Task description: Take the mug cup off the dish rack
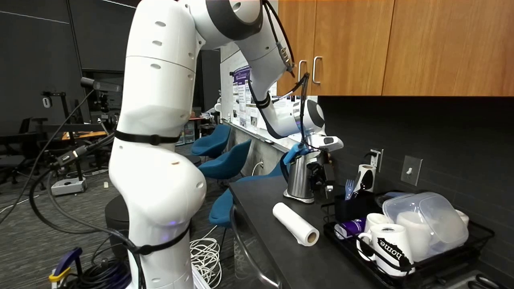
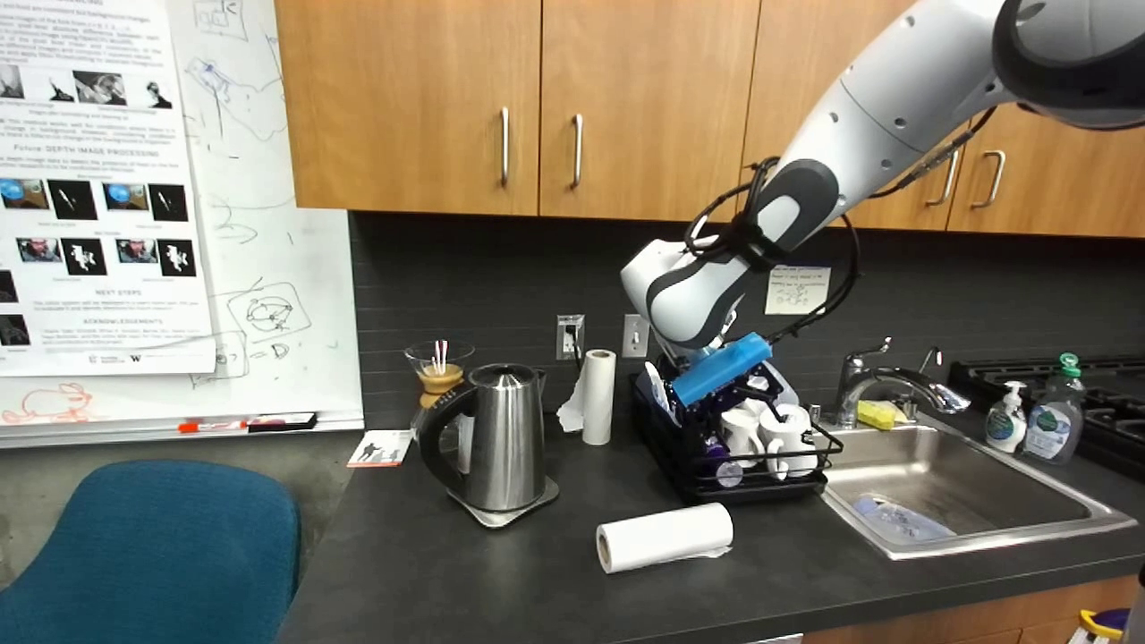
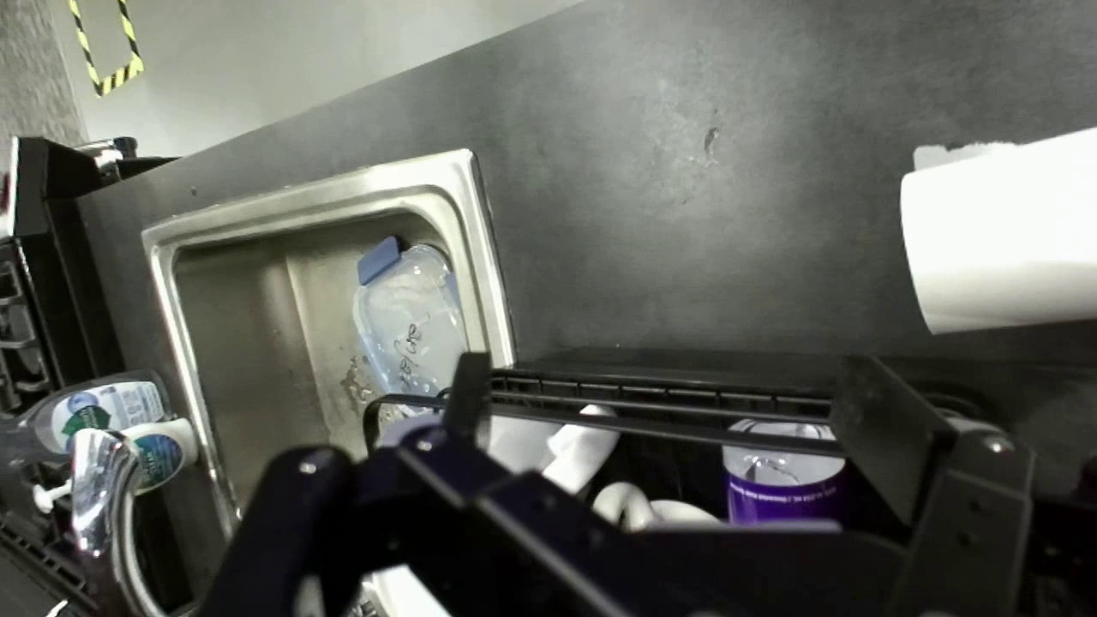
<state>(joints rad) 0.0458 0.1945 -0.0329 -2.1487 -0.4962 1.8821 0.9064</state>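
Note:
The white mug cup with black lettering rests in the black dish rack, at the end near the sink, seemingly bottom up. In an exterior view the mug cup shows its handle toward the counter's front. Part of the mug cup appears in the wrist view behind the left finger; the rest is covered. My gripper is open, fingers wide apart with nothing between them, over the rack. In an exterior view the gripper hangs at the rack's far end, away from the mug cup.
A plain white cup, a purple can and a clear plastic container share the rack. A paper towel roll lies in front. The kettle stands farther along; the sink and faucet are alongside.

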